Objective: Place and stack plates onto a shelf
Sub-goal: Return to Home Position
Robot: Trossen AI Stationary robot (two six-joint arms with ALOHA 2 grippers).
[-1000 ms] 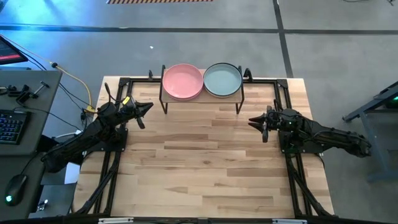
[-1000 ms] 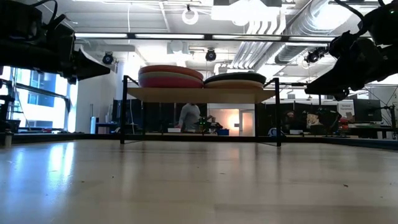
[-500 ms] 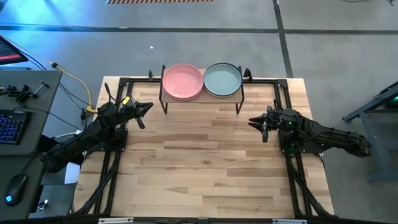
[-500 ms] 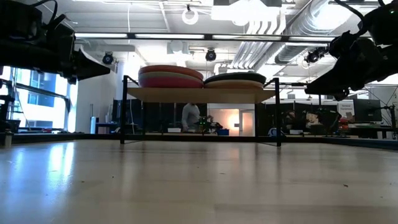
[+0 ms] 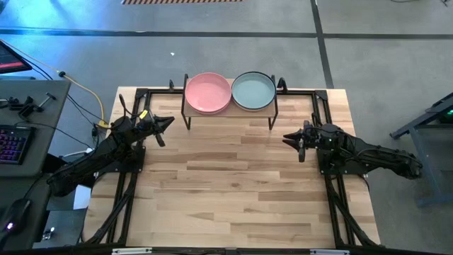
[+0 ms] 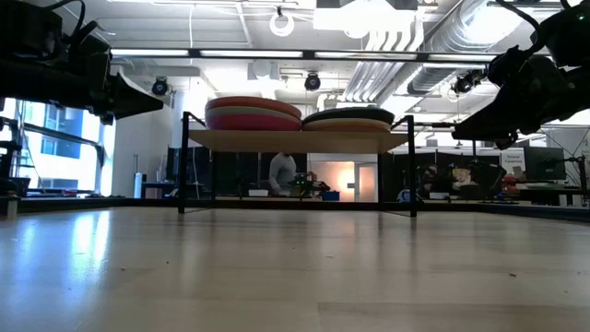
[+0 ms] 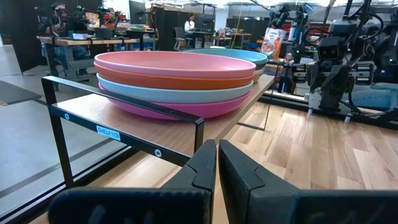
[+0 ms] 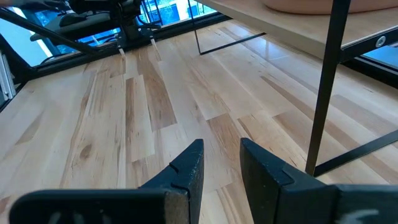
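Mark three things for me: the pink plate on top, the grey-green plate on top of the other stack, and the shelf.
pink plate (image 5: 208, 92): high view, centre of its well.
grey-green plate (image 5: 253, 91): high view, centre of its well.
shelf (image 6: 290, 141): low view, front edge of its wooden top.

Stacked on the shelf (image 7: 81, 104), a pink plate (image 7: 180, 61) is topping a terracotta orange plate (image 7: 186, 79), a pale grey-green plate (image 7: 155, 92) and a magenta plate (image 7: 186, 107). Alongside, a second grey-green plate (image 7: 239, 55) is covering a charcoal plate (image 7: 262, 62). The shelf is pairing a light wooden top with black legs, while the table (image 7: 323, 149) is showing pale and honey-brown planks. 2 black claws, the left claw (image 7: 216, 149) and the right claw (image 8: 221, 146), are framing the scene.
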